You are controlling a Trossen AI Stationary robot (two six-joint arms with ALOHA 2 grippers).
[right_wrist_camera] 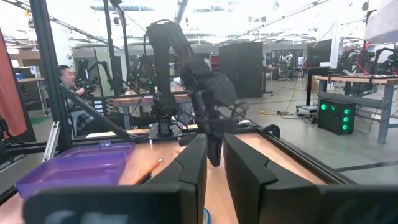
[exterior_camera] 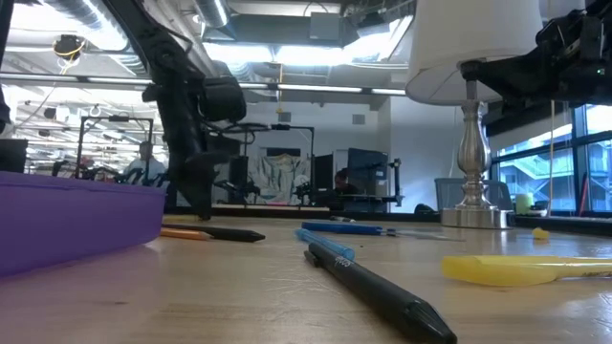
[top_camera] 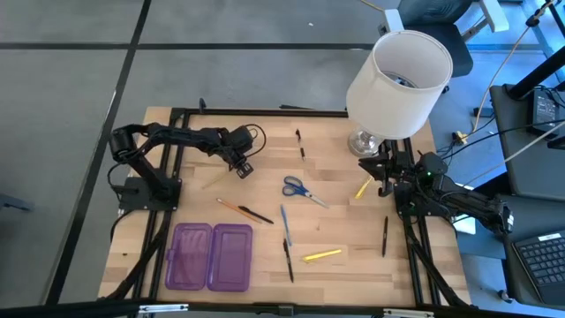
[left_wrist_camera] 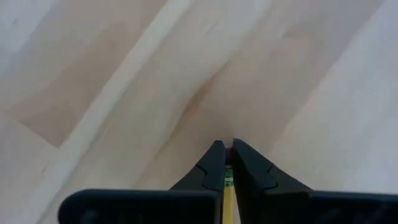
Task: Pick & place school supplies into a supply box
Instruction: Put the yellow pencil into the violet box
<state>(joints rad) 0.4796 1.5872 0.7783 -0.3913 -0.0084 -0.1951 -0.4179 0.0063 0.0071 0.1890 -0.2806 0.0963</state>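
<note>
My left gripper (top_camera: 243, 168) (left_wrist_camera: 227, 147) stands over the far left of the table, pointing steeply down, shut on a wood-coloured pencil (top_camera: 216, 180). The open purple supply box (top_camera: 212, 256) (exterior_camera: 67, 225) lies flat at the near left. Blue-handled scissors (top_camera: 300, 188), a blue pen (top_camera: 286, 223), black pens (top_camera: 289, 261) (top_camera: 385, 237), a yellow marker (top_camera: 322, 255) and an orange pencil beside a black pen (top_camera: 243, 210) lie loose on the wood. My right gripper (top_camera: 381, 172) (right_wrist_camera: 214, 171) waits at the right edge, level, open a little, with nothing between its fingers. My left gripper pinches the pencil between its two fingers at the eraser end (left_wrist_camera: 229, 148), the pink tip showing just at the fingertips. The fingers come from above, slanting steeply down. The pencil's shaft (left_wrist_camera: 227, 186) runs back along the fingers and reaches out toward the table's near left.
A lamp with a white shade (top_camera: 397, 75) and a metal foot (top_camera: 364, 143) stands at the far right. A black pen (top_camera: 300, 144) and a small yellow piece (top_camera: 363, 187) lie near it. A black frame (top_camera: 177, 113) runs round the table.
</note>
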